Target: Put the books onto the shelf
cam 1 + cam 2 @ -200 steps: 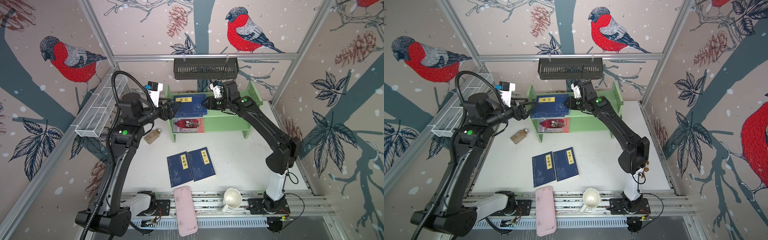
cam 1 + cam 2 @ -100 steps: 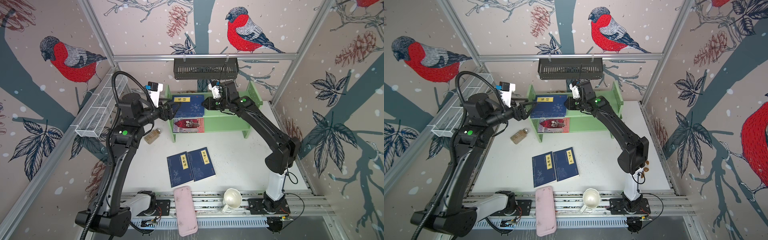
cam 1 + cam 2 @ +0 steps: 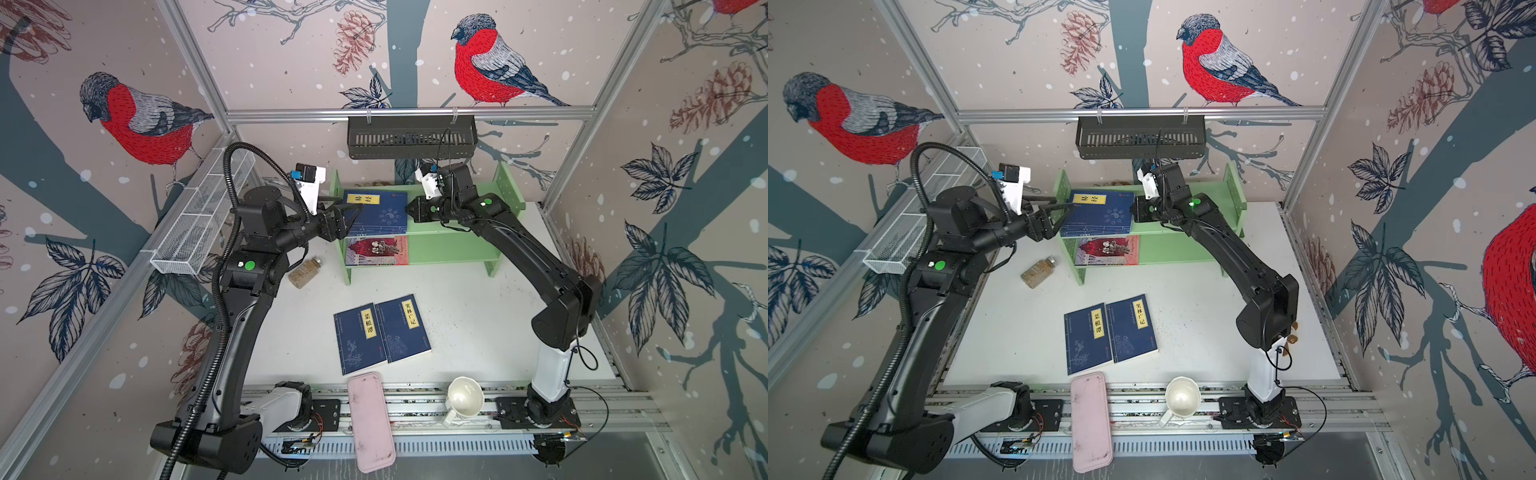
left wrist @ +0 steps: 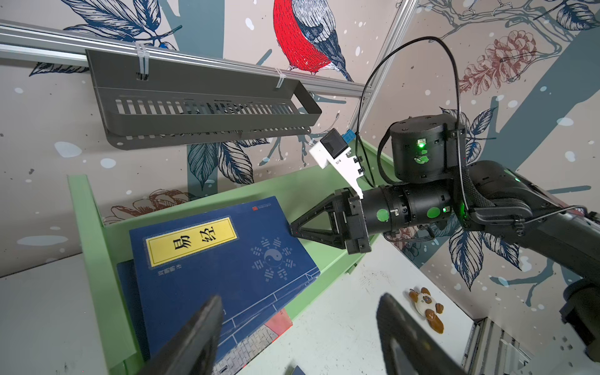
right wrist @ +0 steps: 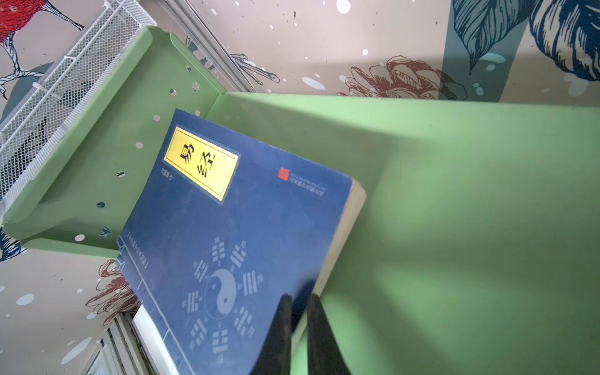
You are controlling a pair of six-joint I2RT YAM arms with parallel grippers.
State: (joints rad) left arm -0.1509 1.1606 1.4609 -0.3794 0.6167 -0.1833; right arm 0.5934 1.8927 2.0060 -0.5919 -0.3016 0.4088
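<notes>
Spice jar (image 3: 305, 272) by shelf's (image 3: 453, 249) left foot. Left gripper (image 3: 347, 216) spread wide at left edge of navy book (image 3: 380, 212), top tier's left end; red-and-grey book (image 3: 378, 250) below. Right gripper (image 3: 408, 209) pressed together at its right edge. Two navy books (image 3: 382, 332) near table's (image 3: 465, 316) front edge.

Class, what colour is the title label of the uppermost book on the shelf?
Yellow with black characters; the label shows best in the left wrist view.
</notes>
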